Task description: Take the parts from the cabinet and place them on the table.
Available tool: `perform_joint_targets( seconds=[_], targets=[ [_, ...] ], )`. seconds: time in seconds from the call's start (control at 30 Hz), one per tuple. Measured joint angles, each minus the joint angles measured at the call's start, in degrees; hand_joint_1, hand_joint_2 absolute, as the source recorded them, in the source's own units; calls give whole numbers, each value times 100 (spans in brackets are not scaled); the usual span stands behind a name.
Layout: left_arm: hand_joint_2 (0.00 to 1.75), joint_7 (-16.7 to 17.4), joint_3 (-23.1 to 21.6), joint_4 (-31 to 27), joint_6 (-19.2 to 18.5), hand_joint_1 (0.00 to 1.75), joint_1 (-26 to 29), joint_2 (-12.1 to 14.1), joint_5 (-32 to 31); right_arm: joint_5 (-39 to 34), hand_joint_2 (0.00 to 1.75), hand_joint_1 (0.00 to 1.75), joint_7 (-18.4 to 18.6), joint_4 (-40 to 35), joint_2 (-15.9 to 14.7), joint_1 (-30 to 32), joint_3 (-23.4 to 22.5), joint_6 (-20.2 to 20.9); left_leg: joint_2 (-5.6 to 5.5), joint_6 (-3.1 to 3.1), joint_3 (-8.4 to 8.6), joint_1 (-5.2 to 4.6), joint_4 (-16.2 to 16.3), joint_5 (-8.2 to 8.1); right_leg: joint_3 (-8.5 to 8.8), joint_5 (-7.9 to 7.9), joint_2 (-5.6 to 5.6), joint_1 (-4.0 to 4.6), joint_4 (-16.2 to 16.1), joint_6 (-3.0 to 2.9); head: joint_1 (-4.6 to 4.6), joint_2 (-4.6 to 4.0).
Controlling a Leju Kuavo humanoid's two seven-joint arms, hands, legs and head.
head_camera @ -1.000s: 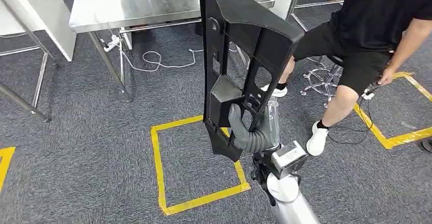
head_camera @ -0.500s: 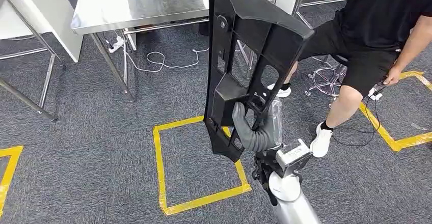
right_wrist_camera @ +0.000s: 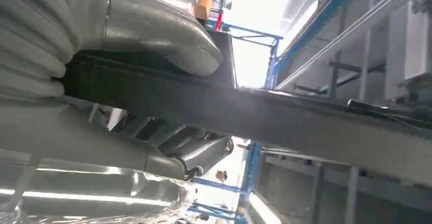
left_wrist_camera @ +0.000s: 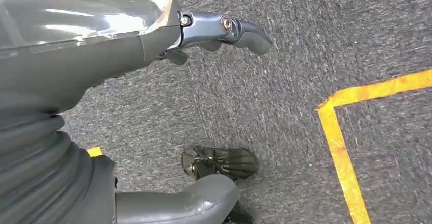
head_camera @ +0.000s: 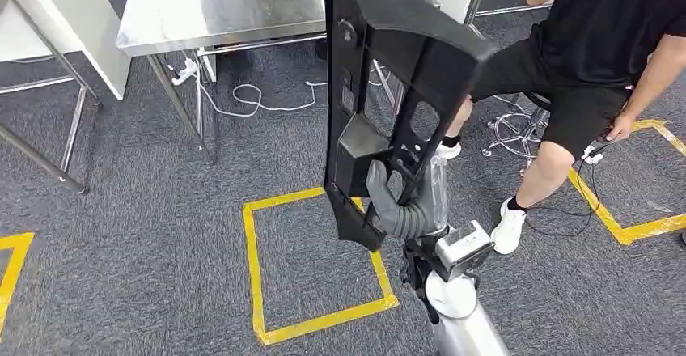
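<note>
Right hand [head_camera: 396, 206] clamped around the lower end of the black plastic part [head_camera: 388, 89], held upright above the grey carpet [head_camera: 146, 243] and short of the steel bench [head_camera: 218, 4]. Left hand [left_wrist_camera: 153, 40] hanging over the carpet, fingers apart, grasping nothing. Seated person [head_camera: 590, 40] just beside the part.

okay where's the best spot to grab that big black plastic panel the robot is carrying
Judging by its shape, the open ribbed frame near the lower end of the black panel, where the right hand grips now. Come from the recessed side: the cutouts let fingers wrap a rib.
</note>
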Motion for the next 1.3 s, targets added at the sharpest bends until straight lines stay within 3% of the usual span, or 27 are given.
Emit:
perform_joint_targets(
  seconds=[0.07, 0.13, 0.17, 0.2, 0.3, 0.37, 0.47, 0.5, 0.53, 0.57, 0.63, 0.67, 0.7, 0.73, 0.8, 0.83, 0.87, 0.9, 0.93, 0.97, 1.0, 1.03, 1.07, 1.13, 1.17, 1.23, 1.3],
  targets=[
    [175, 0, 0, 0, -13, 0, 11, -7, 0, -2, 175, 175, 0, 4, -2, 9, 0, 0, -23, -80, 24, 41, 41, -58, 198, 313, -1, -67, -514, 172, 0, -2],
    [175, 0, 0, 0, -15, 0, 8, -9, 0, -4, 175, 175, 0, 4, -2, 3, 0, -2, -40, -197, 16, 77, 197, -189, 679, 717, -1, -158, -1515, 356, 9, -2],
    [175, 2, 4, 2, -13, 0, 5, 2, 0, -4, 175, 175, 0, 11, -2, -5, 0, -4, -45, -270, -34, 47, 281, -264, 728, 606, 37, -114, -1529, 297, 41, 0],
    [175, 11, 2, 2, -11, 0, -5, 2, -2, 0, 175, 175, 9, 11, 9, 8, 4, -4, -55, -297, -49, 39, 332, -309, 721, 605, 67, -130, -1543, 154, 33, -2],
    [175, 26, 2, 2, 2, 0, 4, -4, -4, -15, 175, 175, 20, 11, 15, 1, -2, -9, -64, -339, -17, 92, 314, -349, 732, 538, 58, -94, -1491, -7, 24, -2],
    [175, 26, 4, 2, 4, 0, -8, -2, -4, -11, 175, 175, 20, 4, 33, -8, -7, -9, 65, -355, -105, 108, 623, -482, 829, 489, 56, -89, -1506, -104, 0, -2],
    [175, 35, 4, 2, 2, 0, 2, -2, -4, -13, 175, 175, 20, 11, 48, -13, -2, -11, 106, -344, -990, 87, 2058, -952, 918, 394, 36, -8, -1504, -228, -6, 0],
    [175, 37, 2, 2, 2, 0, 12, -2, -4, -13, 175, 175, 20, 18, 48, 1, -2, -9, 106, -321, -1194, 83, 2277, -927, 951, 361, 38, 18, -1504, -240, -9, 0],
    [175, 42, 4, 2, 2, 0, 26, -4, -2, -13, 175, 175, 20, 18, 50, 15, -2, -9, 107, -274, -1259, 67, 2218, -762, 998, 322, 43, 47, -1505, -243, -4, -2],
    [175, 44, 4, 2, 2, 0, 36, -2, -2, -11, 175, 175, 20, 18, 50, 16, 0, -9, 106, -212, -1192, 34, 1904, -477, 1065, 275, 49, 73, -1507, -251, -9, 0],
    [175, 52, 2, 2, 2, 0, 38, -2, -4, -11, 175, 175, 17, 18, 59, 6, -2, -9, 107, 2, -814, -79, 875, 194, 1223, 171, 48, 112, -1523, -250, -9, -2],
    [175, 66, 4, 9, 0, 0, 39, 26, -4, -11, 175, 175, 15, 20, 59, 12, -2, -9, 140, 120, -715, -122, 741, 143, 1201, 139, 39, 71, -1547, -250, 22, -2],
    [175, 83, 2, 4, -18, 0, 36, 20, -8, -9, 175, 175, 9, 18, 57, -11, 0, -9, 169, 158, -665, -177, 623, 92, 1260, 110, 41, 145, -1566, -198, 64, -2],
    [175, 85, 2, 4, -24, 0, 17, 24, -13, -7, 175, 175, 15, 18, 61, -18, 0, -9, 156, 165, -651, -204, 591, 67, 1252, 121, 25, 66, -1602, -169, 22, -2],
    [175, 140, 4, 7, -50, 0, 27, 26, -11, -4, 175, 175, 15, 18, 59, -26, 4, -4, 127, 203, -539, -233, 424, 53, 1360, 211, 9, 96, -1578, -40, -2, -2],
    [175, 158, 2, 2, -57, 0, 36, 17, -13, -2, 175, 175, 20, 15, 59, -40, 2, -4, 115, 176, -367, -139, 280, 80, 1266, 170, 1, 140, -1467, -28, 2, 0],
    [175, 166, 4, 2, -68, 0, 42, 15, -15, 2, 175, 175, 20, 15, 52, -55, 4, -4, 112, 169, -269, -155, 218, 69, 1230, 172, 3, 113, -1254, -26, -24, -4],
    [175, 186, 2, 2, -70, 0, 35, 13, -20, 2, 175, 175, 13, 15, 50, -79, 4, -4, 104, 188, -216, -136, 198, 54, 988, 127, 11, 112, -870, -40, -26, 0],
    [175, 192, 4, 2, -74, 0, 23, 15, -20, 2, 175, 175, 13, 15, 48, -82, 4, -4, 95, 182, -191, -122, 191, 17, 698, 5, 10, 107, -463, -23, -4, -2],
    [175, 195, 4, 2, -77, 0, 23, 13, -20, 2, 175, 175, 15, 18, 44, -69, 7, -4, 81, 161, -171, -118, 192, -23, 411, -188, 9, 102, -94, -56, -2, -2],
    [175, 201, 2, 2, -88, 0, 29, 9, -20, 2, 175, 175, 15, 18, 35, -43, 7, -4, 67, 131, -133, -115, 193, -66, 166, -332, 9, 83, 166, -69, 2, -2],
    [175, 203, 2, 2, -90, 0, 41, 2, -20, 2, 175, 175, 15, 18, 26, -27, 7, -4, 55, 105, -80, -110, 194, -111, 68, -291, 9, 57, 154, -18, 2, -2],
    [175, 205, 2, 2, -92, 0, 50, 0, -20, 2, 175, 175, 15, 18, 20, -25, 9, -4, 41, 72, -8, -99, 196, -163, 117, -102, 7, 38, -123, 107, 2, -2],
    [175, 208, 2, 2, -92, 0, 49, -11, -20, 2, 175, 175, 15, 18, 11, -26, 9, -4, 29, 5, 153, -68, 202, -279, 426, 460, 2, -15, -1072, 289, 7, -2],
    [175, 208, 4, 4, -92, 0, 51, -9, -20, 2, 175, 175, 15, 22, 4, -25, 9, -4, 25, -41, 165, -73, 204, -337, 530, 757, 0, -48, -1489, 315, 26, -2],
    [175, 212, 2, 4, -92, 0, 31, -9, -20, 9, 175, 175, 22, 29, 0, -19, 18, -4, 28, -136, 174, -117, 241, -470, 581, 746, -25, -6, -1626, 51, 37, -2],
    [175, 221, 4, 4, -92, 0, 41, -9, -20, 0, 175, 175, 24, 31, 0, -21, 13, -4, 38, -187, 237, -86, 274, -457, 586, 760, -5, -16, -1624, -67, 18, -2]
  ],
)
